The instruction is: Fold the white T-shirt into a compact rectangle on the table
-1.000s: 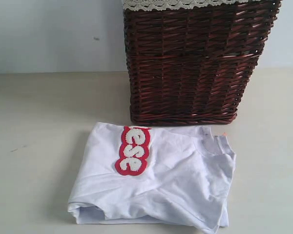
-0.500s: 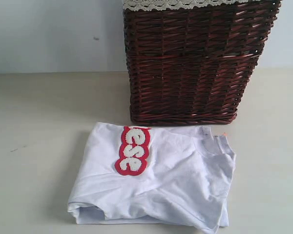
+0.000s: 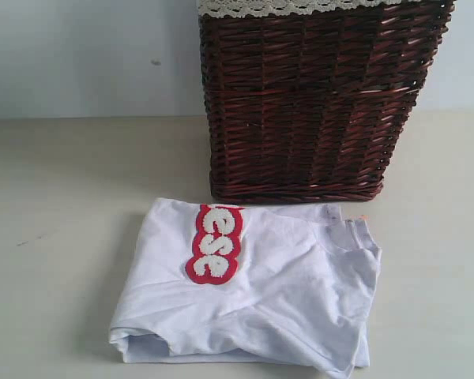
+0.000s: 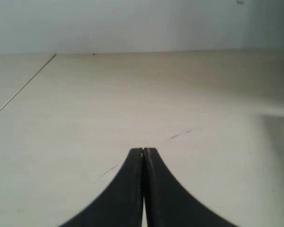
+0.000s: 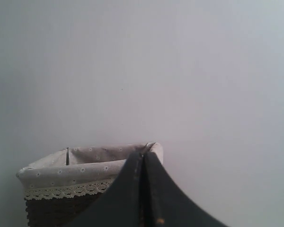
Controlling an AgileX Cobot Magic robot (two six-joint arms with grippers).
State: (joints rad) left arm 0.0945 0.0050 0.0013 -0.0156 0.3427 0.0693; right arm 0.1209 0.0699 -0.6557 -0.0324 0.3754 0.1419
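The white T-shirt [image 3: 261, 292] lies folded into a rough rectangle on the cream table [image 3: 55, 237], just in front of the wicker basket; its red-outlined fuzzy lettering [image 3: 213, 243] faces up near the fold's far left. Neither gripper shows in the exterior view. In the left wrist view my left gripper [image 4: 143, 150] is shut with nothing in it, hovering over bare table [image 4: 132, 94]; a sliver of white at that view's right edge could be the shirt. My right gripper [image 5: 143, 153] is also shut and empty, raised and facing the wall, with the basket rim behind it.
A tall dark brown wicker basket [image 3: 316, 103] with a white lace trim [image 3: 276, 8] stands at the back, touching the shirt's far edge. Its floral cloth liner [image 5: 75, 165] shows in the right wrist view. A pale wall [image 3: 87, 55] backs the table.
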